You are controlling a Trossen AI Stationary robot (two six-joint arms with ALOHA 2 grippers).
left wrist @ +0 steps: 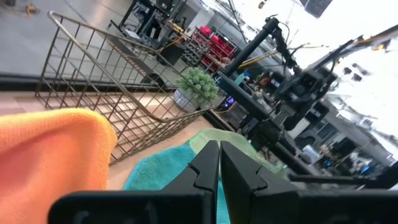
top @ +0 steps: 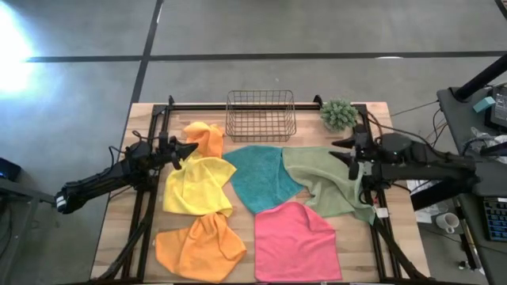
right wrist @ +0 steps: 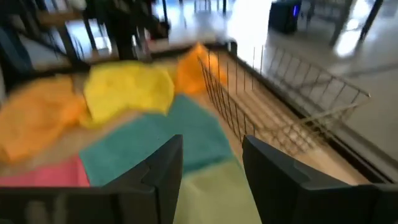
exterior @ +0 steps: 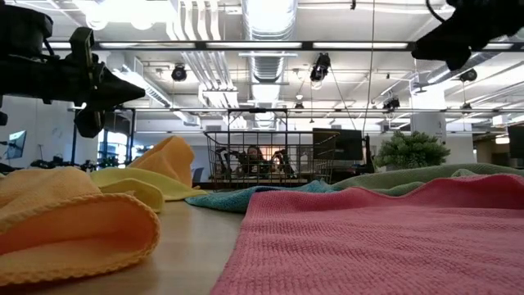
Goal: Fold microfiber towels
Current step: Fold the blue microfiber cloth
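Several microfiber towels lie crumpled on the wooden table: an orange towel (top: 204, 136) at the far left, a yellow towel (top: 198, 184), a teal towel (top: 257, 176), an olive green towel (top: 329, 180), a pink towel (top: 297, 241) and a second orange towel (top: 200, 248) at the near edge. My left gripper (top: 192, 149) (left wrist: 219, 148) hovers shut above the table, between the far orange and the yellow towel. My right gripper (top: 337, 150) (right wrist: 211, 163) hangs open above the olive green towel's far part, with nothing between its fingers.
A wire basket (top: 261, 115) stands at the table's far edge in the middle, with a small green spiky plant (top: 339, 115) to its right. Dark frame rails (top: 146, 198) run along both table sides. Bare wood (top: 119, 229) shows at the near left.
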